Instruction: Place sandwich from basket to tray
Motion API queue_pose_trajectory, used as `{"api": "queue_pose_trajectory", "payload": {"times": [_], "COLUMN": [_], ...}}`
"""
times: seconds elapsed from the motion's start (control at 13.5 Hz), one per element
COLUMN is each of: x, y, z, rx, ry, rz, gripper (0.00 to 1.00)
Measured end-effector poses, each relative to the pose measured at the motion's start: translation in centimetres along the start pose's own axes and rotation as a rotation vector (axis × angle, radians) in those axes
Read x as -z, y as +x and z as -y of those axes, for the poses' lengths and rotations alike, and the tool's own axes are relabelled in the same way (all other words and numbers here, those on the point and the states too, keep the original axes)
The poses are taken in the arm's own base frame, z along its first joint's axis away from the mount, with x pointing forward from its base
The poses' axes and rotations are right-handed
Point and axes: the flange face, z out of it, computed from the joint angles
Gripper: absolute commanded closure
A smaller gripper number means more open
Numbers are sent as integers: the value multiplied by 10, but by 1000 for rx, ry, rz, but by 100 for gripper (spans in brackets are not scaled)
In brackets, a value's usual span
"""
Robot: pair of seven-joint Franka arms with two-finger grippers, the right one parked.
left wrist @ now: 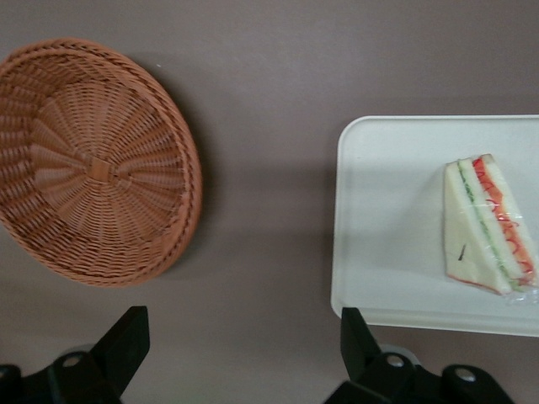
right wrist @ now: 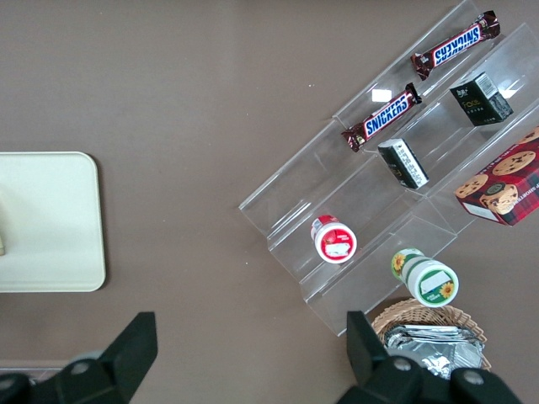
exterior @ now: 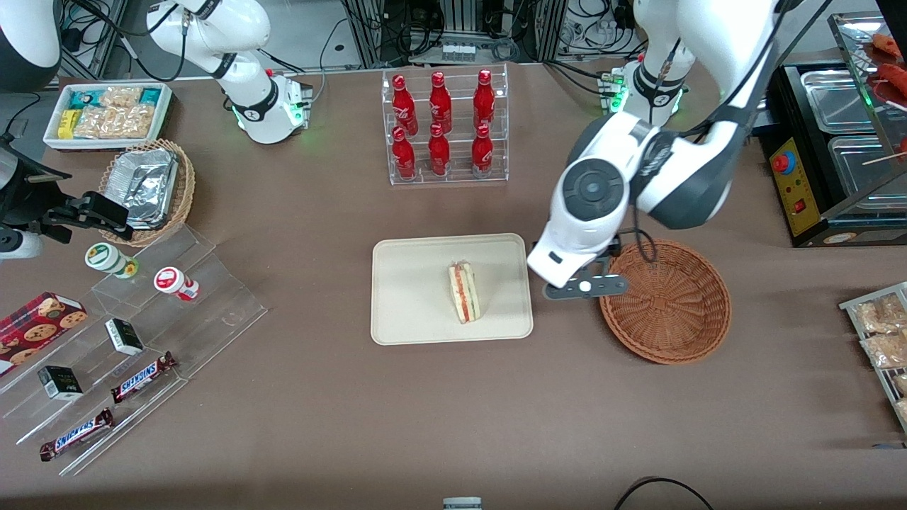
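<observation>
The sandwich (exterior: 464,292) lies flat on the tray (exterior: 411,290), near its middle, and slightly closer to the front camera than the tray's middle. Its cut side with the red, orange and green layers (left wrist: 497,223) points up and can be seen well in the left wrist view. The tray sits in the middle of the desk, and the basket stands on the desk just beside it, toward the working arm's end — the two are apart, with a strip of brown desk between them.

The gripper (exterior: 585,286) hangs above this strip, between the tray's edge and the basket's rim. Its two dark fingers (left wrist: 126,341) are spread wide, with only bare desk showing between them — they hold nothing and touch neither the tray nor the basket.

Farther from the front camera than the tray, an acrylic rack with six red bottles (exterior: 443,124) stands upright. Toward the parked arm's end of the desk there is a clear stepped stand with Snickers bars (exterior: 142,377) and small cups (exterior: 173,282), a lighter wicker basket with foil containers (exterior: 145,185), and a white bin of snack packets (exterior: 110,113).
</observation>
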Motion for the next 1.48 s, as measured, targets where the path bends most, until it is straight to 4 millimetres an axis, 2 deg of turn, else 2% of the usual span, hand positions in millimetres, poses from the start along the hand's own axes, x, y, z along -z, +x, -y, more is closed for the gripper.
{"api": "queue_pose_trajectory", "payload": {"times": [0.22, 0.44, 0.74, 0.96, 1.11, 1.48], "x": [11, 23, 43, 63, 76, 112], "y": [10, 17, 5, -13, -29, -59], "z": [45, 106, 202, 273, 296, 302], "rx": [-32, -78, -175, -233, -236, -235], "ry": [-6, -30, -71, -106, -111, -104], "rz": [27, 39, 101, 146, 166, 148], "gripper": [0, 0, 0, 0, 0, 0]}}
